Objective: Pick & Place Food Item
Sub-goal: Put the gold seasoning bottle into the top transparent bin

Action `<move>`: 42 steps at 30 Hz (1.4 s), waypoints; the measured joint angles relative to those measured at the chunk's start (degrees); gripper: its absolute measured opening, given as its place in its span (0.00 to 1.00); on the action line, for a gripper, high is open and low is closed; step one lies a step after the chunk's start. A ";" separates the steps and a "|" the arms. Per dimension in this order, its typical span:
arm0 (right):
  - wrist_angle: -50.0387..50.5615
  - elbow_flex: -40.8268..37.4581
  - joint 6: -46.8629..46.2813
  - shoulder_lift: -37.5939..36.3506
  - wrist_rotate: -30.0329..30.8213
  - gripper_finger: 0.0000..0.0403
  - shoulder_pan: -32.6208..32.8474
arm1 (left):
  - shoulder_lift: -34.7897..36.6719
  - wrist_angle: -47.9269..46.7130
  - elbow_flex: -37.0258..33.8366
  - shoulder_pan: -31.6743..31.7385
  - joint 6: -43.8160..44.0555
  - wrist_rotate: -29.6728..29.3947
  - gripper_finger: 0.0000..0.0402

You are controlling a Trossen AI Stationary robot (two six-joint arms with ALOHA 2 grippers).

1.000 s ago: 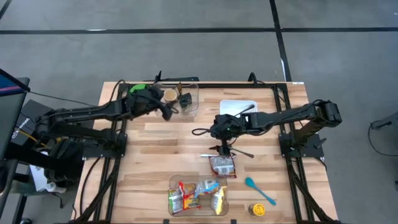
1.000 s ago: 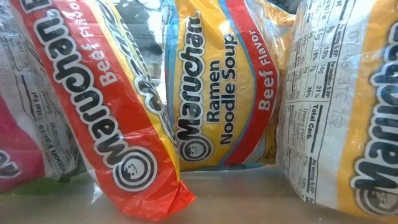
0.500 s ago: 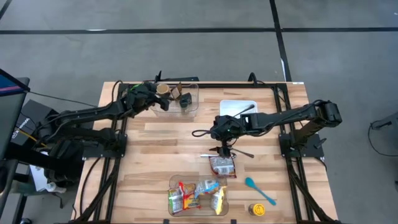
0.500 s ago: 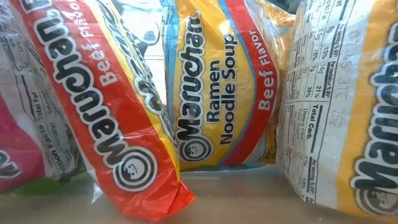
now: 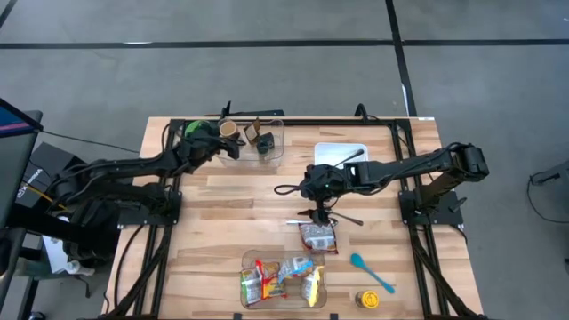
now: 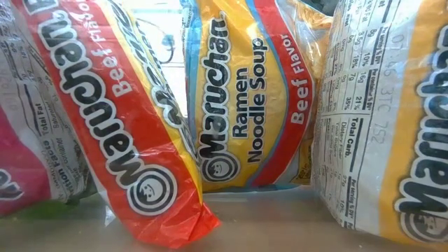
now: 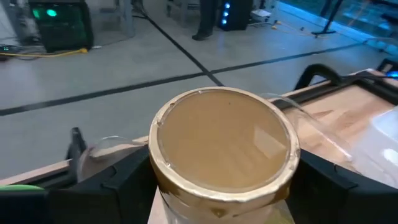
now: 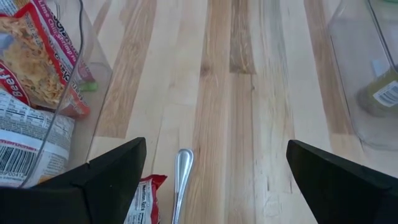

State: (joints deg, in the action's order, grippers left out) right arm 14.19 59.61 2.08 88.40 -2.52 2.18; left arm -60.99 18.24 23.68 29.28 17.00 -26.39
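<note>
Wooden boards make up the table (image 5: 222,213), and grey floor lies all around it. At the table's far edge stands a clear box (image 5: 267,140) with a little dark jar inside.

Just beside that box is the left gripper (image 5: 229,142). Its fingers are closed around a jar with a gold lid (image 7: 224,146). The jar stands between the two dark fingers and hides most of what is behind it.

The right gripper (image 5: 320,213) hangs over the middle of the table with its fingers (image 8: 106,180) spread wide and nothing in them. Under it lie a spoon (image 8: 181,180) and a noodle packet (image 5: 317,237). A white tray (image 5: 338,153) sits near the clear box, under the right arm.

At the table's near edge is a clear tub (image 5: 283,277) full of noodle packets (image 6: 245,105). They fill the whole low view and block the table behind them. Beside the tub lie a blue spoon (image 5: 369,270) and a small yellow jar (image 5: 366,300).
</note>
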 joint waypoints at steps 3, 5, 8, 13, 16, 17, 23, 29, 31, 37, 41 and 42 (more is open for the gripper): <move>-0.18 0.00 0.05 0.00 0.01 0.95 -0.05 | -2.10 0.87 -0.04 -0.51 -0.05 -1.07 0.70; -0.38 0.00 0.06 0.00 -0.01 0.95 -0.05 | -4.47 3.10 -0.04 -0.96 -0.08 -1.07 0.69; -0.61 0.00 0.05 0.00 0.01 0.95 -0.05 | -8.98 6.42 -0.04 -1.36 -0.30 -1.02 0.68; -0.58 0.00 0.92 0.00 0.01 0.95 -0.05 | -15.60 10.39 -0.02 -1.29 -0.38 -3.24 0.70; -0.59 0.00 1.41 0.00 0.01 0.95 -0.05 | -18.91 11.31 1.02 -1.29 -0.47 -3.21 0.70; -0.61 0.00 1.41 0.00 0.01 0.95 -0.05 | -19.84 11.39 1.60 -1.29 -0.47 -3.18 0.70; -0.54 0.00 1.41 0.00 0.01 0.95 -0.05 | -23.19 12.02 3.65 -1.29 -1.07 -3.36 0.70; -0.54 0.00 1.41 0.00 0.01 0.95 -0.05 | -24.03 12.20 3.76 -1.29 -1.45 -3.76 0.70; -0.54 0.00 1.41 0.00 0.01 0.95 -0.05 | -24.02 12.22 3.76 -1.45 -1.38 -3.70 0.69; -0.54 0.00 1.38 0.00 0.01 0.95 -0.05 | -24.02 11.61 3.76 -1.67 -1.28 -3.63 0.71; -0.54 0.00 1.38 0.00 0.01 0.95 -0.05 | -24.04 12.16 3.74 -2.02 -1.26 -3.57 0.70; -0.54 0.00 1.38 0.00 0.01 0.95 -0.05 | -24.04 12.26 3.70 -2.12 -1.28 -3.57 0.70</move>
State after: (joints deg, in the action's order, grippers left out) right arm 13.65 59.61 3.46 88.40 -2.50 2.13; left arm -85.03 30.50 27.38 27.16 15.73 -29.96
